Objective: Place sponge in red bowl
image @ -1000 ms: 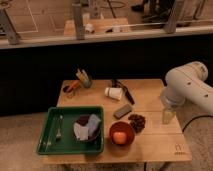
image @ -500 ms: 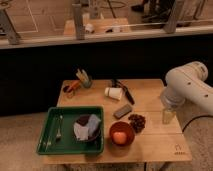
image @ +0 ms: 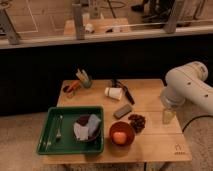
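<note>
Wood is what I'm seeing on the surface (image: 150,145), a pale tabletop against a dark panel. Above the panel runs a ledge with upright posts, and there is bare floor beyond it.

At the front left sits a green tray (image: 70,108) with a fork (image: 59,129) lying along its floor. A dark bowl (image: 79,122) stands in the tray's right half, and the sponge (image: 94,123) rests in it on the right side, touching a whitish cloth-like piece (image: 81,132). Just beside the tray, outside it, stands the red bowl (image: 111,134), holding a pale orange round thing (image: 119,137) that I cannot identify. A small green cup (image: 85,81) at the back left has utensils sticking up from it.

Loose on the surface are a dark grey block (image: 122,111) behind the red bowl and a paper cup (image: 114,93) on its side.

My arm (image: 187,90) reaches in from the right. The gripper (image: 168,116) hangs over the right edge, fingers apart and holding nothing, well away from the sponge.
</note>
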Controlling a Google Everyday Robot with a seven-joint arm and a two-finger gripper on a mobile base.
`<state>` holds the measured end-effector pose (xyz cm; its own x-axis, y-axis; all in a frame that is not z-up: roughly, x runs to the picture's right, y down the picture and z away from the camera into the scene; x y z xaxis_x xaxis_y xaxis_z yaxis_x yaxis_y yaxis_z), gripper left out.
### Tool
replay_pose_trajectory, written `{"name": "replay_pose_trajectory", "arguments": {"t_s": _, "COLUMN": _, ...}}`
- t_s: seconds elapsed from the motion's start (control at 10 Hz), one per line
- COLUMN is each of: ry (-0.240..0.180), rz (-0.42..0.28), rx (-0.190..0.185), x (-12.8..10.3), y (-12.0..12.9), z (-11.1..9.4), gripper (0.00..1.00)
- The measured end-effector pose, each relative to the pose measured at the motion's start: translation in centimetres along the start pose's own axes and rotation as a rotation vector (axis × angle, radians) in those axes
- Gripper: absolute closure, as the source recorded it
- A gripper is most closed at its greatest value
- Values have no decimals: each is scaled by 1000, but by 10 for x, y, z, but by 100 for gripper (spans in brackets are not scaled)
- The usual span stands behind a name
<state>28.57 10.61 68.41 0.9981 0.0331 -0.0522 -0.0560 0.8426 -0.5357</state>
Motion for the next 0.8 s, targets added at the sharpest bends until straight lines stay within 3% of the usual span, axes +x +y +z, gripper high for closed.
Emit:
{"name": "replay_pose_trajectory", "arguments": {"t_s": 0.5, "ry": -3, "rz": -2, "rx": 1, "x": 0, "y": -1, "z": 0, "gripper": 20}}
{"name": "replay_pose_trajectory", "arguments": {"t_s": 0.6, "ry": -23, "rz": -19, "rx": 1, "x": -3, "y": -4, "z": 1, "gripper": 20}}
{"name": "replay_pose_trajectory", "arguments": {"t_s": 0.8, "ry": -120, "rz": -108, "rx": 13, "x": -33, "y": -26, "z": 12, "gripper": 20}}
